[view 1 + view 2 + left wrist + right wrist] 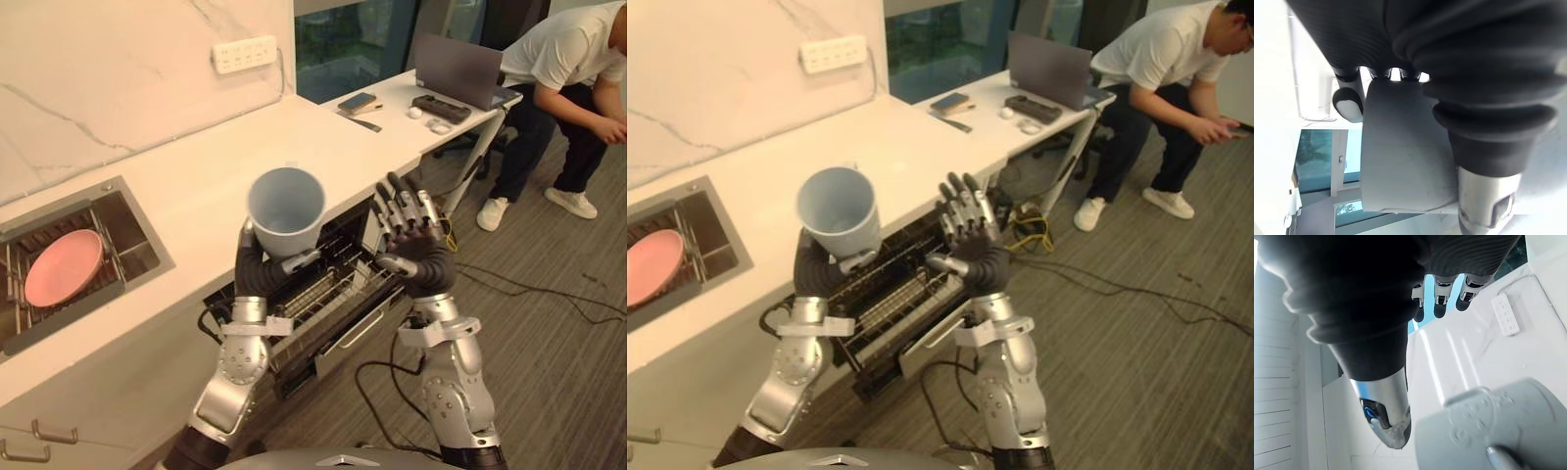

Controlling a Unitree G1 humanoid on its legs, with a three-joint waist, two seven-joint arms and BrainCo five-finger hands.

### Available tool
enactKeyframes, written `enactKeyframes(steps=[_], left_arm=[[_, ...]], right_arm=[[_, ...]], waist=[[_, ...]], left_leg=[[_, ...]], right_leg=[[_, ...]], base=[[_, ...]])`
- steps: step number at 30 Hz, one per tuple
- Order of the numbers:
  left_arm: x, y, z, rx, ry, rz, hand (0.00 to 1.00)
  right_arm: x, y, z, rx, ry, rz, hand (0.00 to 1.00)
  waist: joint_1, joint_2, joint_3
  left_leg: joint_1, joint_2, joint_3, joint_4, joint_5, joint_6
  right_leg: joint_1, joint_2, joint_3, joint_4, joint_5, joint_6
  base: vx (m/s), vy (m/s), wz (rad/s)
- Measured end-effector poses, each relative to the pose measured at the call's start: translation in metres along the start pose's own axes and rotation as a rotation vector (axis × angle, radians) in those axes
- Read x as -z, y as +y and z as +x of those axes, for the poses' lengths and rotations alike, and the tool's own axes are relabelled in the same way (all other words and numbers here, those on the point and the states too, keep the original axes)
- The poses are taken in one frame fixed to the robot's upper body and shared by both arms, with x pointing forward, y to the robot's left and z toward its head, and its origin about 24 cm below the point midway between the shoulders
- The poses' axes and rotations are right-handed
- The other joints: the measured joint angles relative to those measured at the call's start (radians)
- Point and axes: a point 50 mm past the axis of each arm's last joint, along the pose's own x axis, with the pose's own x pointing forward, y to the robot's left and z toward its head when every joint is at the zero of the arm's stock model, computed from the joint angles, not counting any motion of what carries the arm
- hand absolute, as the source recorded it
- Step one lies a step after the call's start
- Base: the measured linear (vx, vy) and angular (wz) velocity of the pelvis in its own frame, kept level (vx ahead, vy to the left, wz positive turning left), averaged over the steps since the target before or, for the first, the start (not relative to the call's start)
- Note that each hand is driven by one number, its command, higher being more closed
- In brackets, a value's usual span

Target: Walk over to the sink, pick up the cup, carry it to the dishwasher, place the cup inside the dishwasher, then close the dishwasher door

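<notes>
Now: left hand [257, 269] gripping cup [286, 211], mouth up, above open dishwasher [333, 291] | right hand [416, 250] raised beside cup, fingers straight, empty

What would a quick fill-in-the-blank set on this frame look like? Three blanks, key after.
The left hand grips the cup; the right hand holds ____.
The plate in the sink is ____ in colour.
The dishwasher, its rack showing, is ____.
Missing words: nothing; pink; open.
</notes>
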Motion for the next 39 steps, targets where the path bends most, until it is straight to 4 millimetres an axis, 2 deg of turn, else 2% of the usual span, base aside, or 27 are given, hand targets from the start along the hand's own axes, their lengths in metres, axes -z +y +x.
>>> enactKeyframes(steps=[2, 3, 8, 12, 16, 20, 27, 34, 35, 39], left_arm=[[0.001, -0.002, 0.001, -0.035, -0.015, 0.048, 1.0], [0.001, -0.002, 0.001, -0.05, -0.019, 0.069, 1.0], [0.012, -0.004, -0.005, -0.08, 0.015, 0.155, 1.0], [0.012, -0.007, -0.006, -0.085, 0.009, 0.174, 1.0], [0.015, -0.016, -0.012, -0.043, 0.021, 0.188, 1.0], [0.017, -0.021, -0.017, 0.005, 0.026, 0.205, 1.0], [0.018, -0.024, -0.021, 0.021, 0.02, 0.229, 1.0], [0.019, -0.026, -0.024, 0.04, 0.025, 0.247, 1.0], [0.019, -0.026, -0.024, 0.043, 0.023, 0.255, 1.0], [0.02, -0.024, -0.023, 0.023, 0.027, 0.262, 1.0]], right_arm=[[0.002, 0.003, 0.001, -0.001, 0.005, 0.002, 0.0], [0.004, 0.005, 0.001, -0.007, 0.01, 0.005, 0.0], [0.012, 0.014, 0.003, -0.01, 0.042, 0.011, 0.0], [0.018, 0.022, 0.004, -0.009, 0.064, 0.033, 0.0], [0.022, 0.026, 0.004, 0.017, 0.086, -0.027, 0.0], [0.027, 0.032, 0.003, 0.026, 0.11, -0.044, 0.0], [0.042, 0.036, 0.0, 0.043, 0.178, -0.096, 0.0], [0.045, 0.039, 0.001, 0.059, 0.198, -0.138, 0.0], [0.045, 0.039, 0.002, 0.059, 0.2, -0.15, 1.0], [0.047, 0.041, 0.002, 0.076, 0.207, -0.156, 1.0]], waist=[[0.003, 0.0, -0.006], [0.003, -0.001, -0.008], [0.005, -0.025, -0.017], [0.006, -0.026, -0.018], [0.006, -0.028, -0.021], [0.006, -0.041, -0.04], [0.016, -0.057, -0.058], [0.029, -0.057, -0.06], [0.029, -0.057, -0.06], [0.03, -0.055, -0.065]], left_leg=[[0.0, 0.001, 0.0, 0.0, 0.008, 0.002], [0.004, 0.002, -0.001, 0.0, 0.014, 0.0], [0.001, 0.001, -0.008, 0.0, 0.021, -0.001], [0.003, 0.001, -0.017, -0.001, 0.023, 0.001], [0.002, 0.002, -0.018, -0.001, 0.024, -0.001], [-0.001, 0.007, -0.019, -0.001, 0.029, 0.0], [-0.002, 0.005, -0.018, -0.001, 0.029, -0.001], [-0.002, 0.003, -0.017, 0.0, 0.032, -0.004], [-0.002, 0.003, -0.017, -0.001, 0.034, -0.001], [-0.001, 0.003, -0.017, -0.001, 0.034, -0.001]], right_leg=[[0.0, 0.002, 0.002, 0.002, 0.008, 0.002], [-0.001, 0.002, 0.002, 0.002, 0.018, -0.009], [-0.004, 0.008, 0.001, 0.004, 0.025, -0.015], [-0.004, 0.008, -0.001, 0.008, 0.023, -0.016], [-0.006, 0.009, 0.003, 0.006, 0.018, -0.018], [-0.009, 0.013, 0.01, 0.001, 0.018, -0.018], [-0.01, 0.015, 0.027, -0.003, 0.019, -0.017], [-0.006, 0.016, 0.03, -0.019, 0.033, -0.011], [-0.004, 0.017, 0.03, -0.022, 0.035, -0.012], [-0.002, 0.017, 0.03, -0.025, 0.035, -0.013]], base=[[0.04, -0.022, -0.03], [0.08, -0.02, -0.01], [0.02, -0.009, 0.01], [-0.07, 0.001, 0.03], [-0.1, 0.003, 0.03], [-0.05, -0.001, 0.0], [0.0, -0.001, 0.0], [0.01, -0.005, -0.01], [0.0, 0.0, 0.0], [0.0, 0.0, 0.0]])
